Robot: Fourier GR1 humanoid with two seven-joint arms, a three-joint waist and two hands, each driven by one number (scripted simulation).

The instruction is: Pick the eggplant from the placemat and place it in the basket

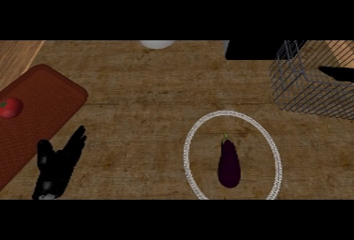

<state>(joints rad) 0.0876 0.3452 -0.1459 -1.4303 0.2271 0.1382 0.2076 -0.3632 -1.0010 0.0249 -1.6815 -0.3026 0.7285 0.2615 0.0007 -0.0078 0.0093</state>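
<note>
The dark purple eggplant (229, 163) lies inside the white-rimmed oval placemat (187, 154) on the wooden bench (138, 93). Its long axis runs near to far, with the stem at the far end. The black left hand (58, 166) rests well off to its left, fingers straight, holding nothing. The grey wire basket (297, 89) stands far right of the eggplant. The right hand shows only in part, at the right edge.

Both hands show, the right one only in part, at the right edge, the left one coming in at the view's lower left edge, open, its black fingers (75, 141) straight and close together, pointing up and slightly right, the thumb (44, 151) apart on its left.
</note>
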